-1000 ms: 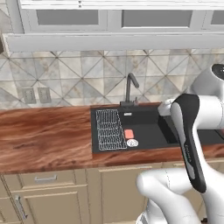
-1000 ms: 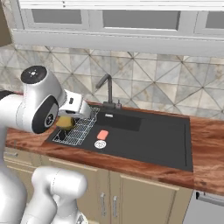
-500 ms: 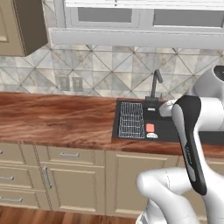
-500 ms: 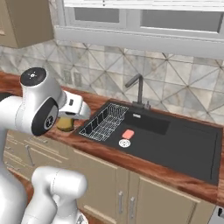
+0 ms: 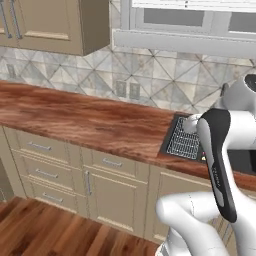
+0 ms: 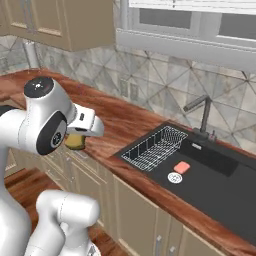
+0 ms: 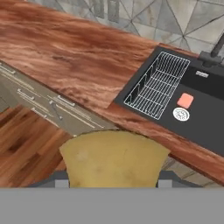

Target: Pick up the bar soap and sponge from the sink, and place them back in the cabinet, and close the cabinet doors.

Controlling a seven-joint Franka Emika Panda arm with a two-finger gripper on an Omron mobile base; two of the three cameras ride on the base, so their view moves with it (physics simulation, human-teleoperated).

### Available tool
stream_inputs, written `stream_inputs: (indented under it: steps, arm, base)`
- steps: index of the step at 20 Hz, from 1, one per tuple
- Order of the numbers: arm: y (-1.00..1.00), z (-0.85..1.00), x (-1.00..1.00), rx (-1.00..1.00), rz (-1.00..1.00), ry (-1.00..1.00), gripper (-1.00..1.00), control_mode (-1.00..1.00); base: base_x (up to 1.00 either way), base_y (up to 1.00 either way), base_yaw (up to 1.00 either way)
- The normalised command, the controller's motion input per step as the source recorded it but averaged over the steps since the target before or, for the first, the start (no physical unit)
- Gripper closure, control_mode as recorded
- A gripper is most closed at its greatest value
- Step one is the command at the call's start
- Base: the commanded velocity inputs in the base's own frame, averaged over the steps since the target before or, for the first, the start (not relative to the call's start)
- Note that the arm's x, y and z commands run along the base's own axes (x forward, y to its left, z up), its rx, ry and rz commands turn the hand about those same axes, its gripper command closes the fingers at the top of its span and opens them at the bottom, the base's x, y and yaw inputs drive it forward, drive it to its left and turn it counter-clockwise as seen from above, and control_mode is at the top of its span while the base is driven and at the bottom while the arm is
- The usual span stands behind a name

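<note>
One sponge (image 7: pixel 114 158) is gripped by the gripper (image 7: pixel 114 177), with a finger pressed on each side of it. It is held up in the air, over the front edge of the wooden counter (image 6: pixel 120 125) and the floor below. In the hand view, the sponge's long side is seen running across between the two fingers, from left to right. In the right base view, the sponge (image 6: pixel 76 141) is tucked under the white hand.

The bar soap (image 6: pixel 181 167) is left lying flat on the bottom of the sink (image 6: pixel 210 187), just beside the round drain (image 6: pixel 174 177). Its long side is pointed at a slant toward the faucet (image 6: pixel 201 112). A wire rack (image 6: pixel 151 148) is set in the left end of the sink.

The cabinet (image 5: pixel 50 22) is hung high on the wall, well apart from the sink, and its two doors appear pushed shut. Drawers (image 5: pixel 40 150) are seen under the counter.
</note>
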Motion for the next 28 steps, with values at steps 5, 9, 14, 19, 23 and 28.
stream_inputs:
  steps: [5, 9, 14, 19, 23, 28]
  arm:
    - [0.00, 0.00, 0.00, 0.00, 0.00, 0.00, 1.00, 1.00]
    - [0.00, 0.00, 0.00, 0.00, 0.00, 0.00, 1.00, 1.00]
    - [0.00, 0.00, 0.00, 0.00, 0.00, 0.00, 1.00, 1.00]
    - [0.00, 0.00, 0.00, 0.00, 0.00, 0.00, 1.00, 1.00]
    - [0.00, 0.00, 0.00, 0.00, 0.00, 0.00, 1.00, 1.00]
    - [0.00, 0.00, 0.00, 0.00, 0.00, 0.00, 1.00, 1.00]
  base:
    - [0.00, 0.00, 0.49]
    - [0.00, -0.14, 0.47]
    - [0.00, -0.11, 0.45]
    - [0.00, 0.00, 0.44]
    - [0.00, 0.00, 0.49]
    - [0.00, 0.00, 0.51]
